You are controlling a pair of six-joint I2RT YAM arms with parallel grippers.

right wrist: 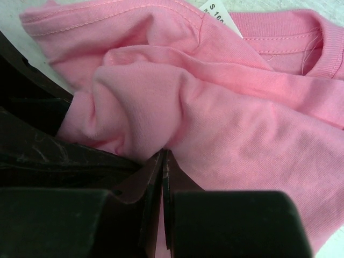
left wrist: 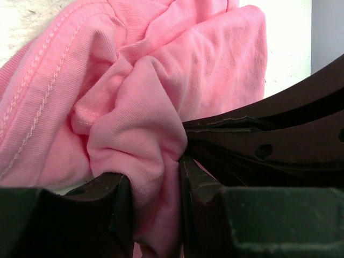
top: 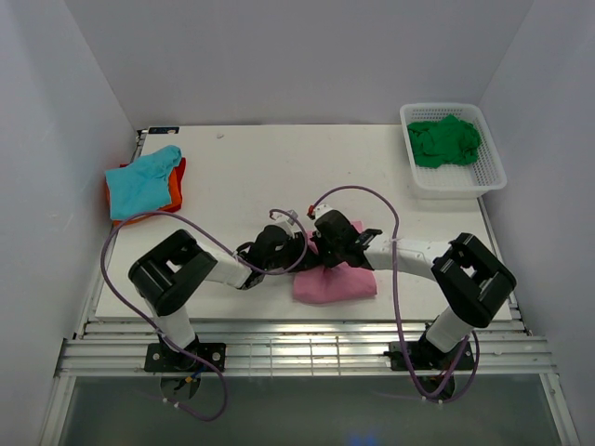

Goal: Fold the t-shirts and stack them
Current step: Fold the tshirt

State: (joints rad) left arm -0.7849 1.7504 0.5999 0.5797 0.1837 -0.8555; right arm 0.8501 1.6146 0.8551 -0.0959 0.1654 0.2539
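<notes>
The pink t-shirt (top: 337, 282) lies bunched on the table near the front, right of centre. My left gripper (top: 296, 243) is shut on a thick fold of the pink t-shirt (left wrist: 134, 129) at its left edge. My right gripper (top: 321, 243) is shut on a thin pinch of the pink t-shirt (right wrist: 226, 107), close beside the left one. A teal t-shirt (top: 139, 181) lies folded on an orange t-shirt (top: 174, 190) at the far left. A dark green t-shirt (top: 444, 141) lies crumpled in the basket.
A white mesh basket (top: 490, 175) stands at the back right corner. Purple cables (top: 390, 214) loop over both arms. The two wrists are nearly touching at the table's middle front. White walls close in on both sides.
</notes>
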